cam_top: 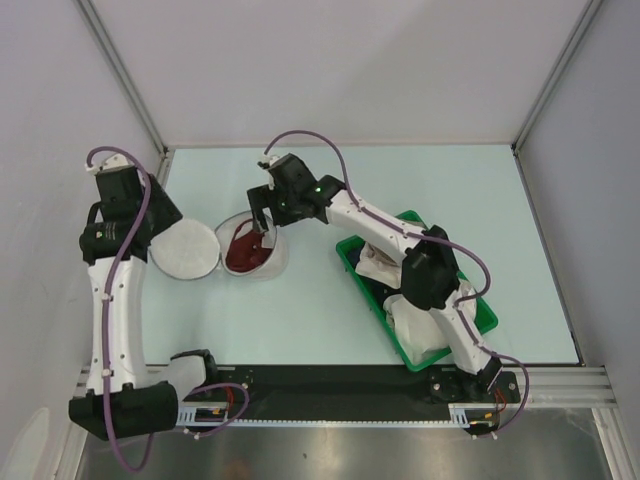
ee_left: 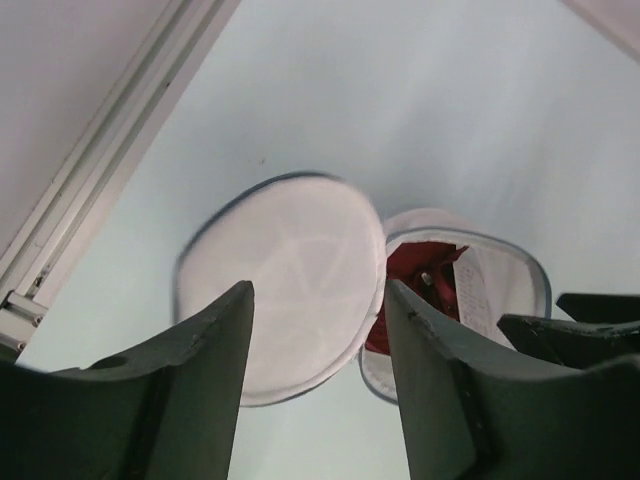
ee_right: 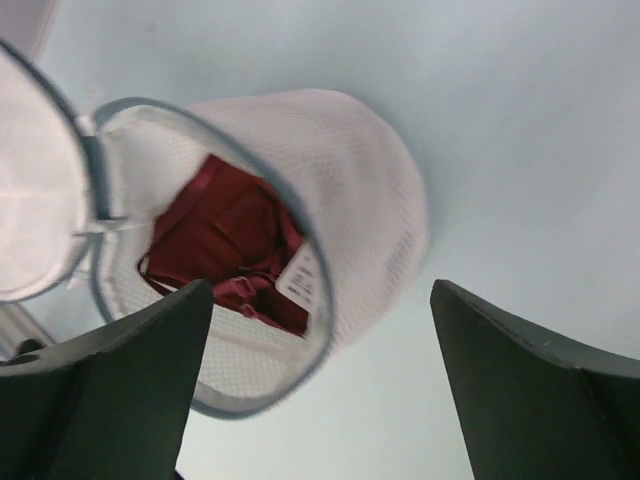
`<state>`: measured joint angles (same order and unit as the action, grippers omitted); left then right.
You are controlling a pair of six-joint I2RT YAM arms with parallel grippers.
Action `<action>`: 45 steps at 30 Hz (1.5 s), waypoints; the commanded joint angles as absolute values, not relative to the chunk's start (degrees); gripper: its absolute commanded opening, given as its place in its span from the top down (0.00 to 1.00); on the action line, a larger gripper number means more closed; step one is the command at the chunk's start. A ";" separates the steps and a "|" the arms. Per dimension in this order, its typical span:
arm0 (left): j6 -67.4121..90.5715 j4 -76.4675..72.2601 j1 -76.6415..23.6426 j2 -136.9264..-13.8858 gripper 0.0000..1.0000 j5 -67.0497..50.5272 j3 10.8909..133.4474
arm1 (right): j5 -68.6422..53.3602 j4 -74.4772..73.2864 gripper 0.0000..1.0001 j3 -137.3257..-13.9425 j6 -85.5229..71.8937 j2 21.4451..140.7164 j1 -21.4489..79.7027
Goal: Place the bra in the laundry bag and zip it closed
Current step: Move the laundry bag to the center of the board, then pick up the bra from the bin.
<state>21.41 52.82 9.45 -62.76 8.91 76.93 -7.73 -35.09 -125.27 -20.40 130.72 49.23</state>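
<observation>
The white mesh laundry bag (cam_top: 188, 247) lies open on the table, its two round halves side by side. The maroon bra (cam_top: 245, 249) lies in the right half, its white tag showing (ee_right: 303, 275). In the left wrist view the flat left half (ee_left: 290, 270) and the bra (ee_left: 420, 280) show beyond the fingers. My right gripper (cam_top: 262, 222) is open and empty just above the bra half (ee_right: 350, 200). My left gripper (ee_left: 318, 330) is open and empty, above and to the left of the bag; in the top view it shows at the arm's end.
A green plastic basket (cam_top: 482, 312) with white and dark garments stands at the right, under the right arm. The enclosure's walls and metal frame (ee_left: 90, 190) run along the table's left edge.
</observation>
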 commanded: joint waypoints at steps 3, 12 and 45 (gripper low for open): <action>20.83 50.54 5.03 -56.96 0.36 11.41 81.64 | 9.65 -45.77 0.00 -123.14 -13.37 115.16 48.69; 25.92 50.89 -19.15 -54.05 0.33 15.58 83.94 | 22.15 -46.76 0.00 -92.67 -11.69 95.03 45.71; 42.18 37.52 -63.90 -51.51 0.36 28.91 64.17 | 30.41 -23.03 0.01 -60.38 2.90 88.68 40.26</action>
<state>38.24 35.05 -64.14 -55.55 20.71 65.78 30.94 -27.90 -60.60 1.74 86.80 41.91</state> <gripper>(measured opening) 0.639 0.994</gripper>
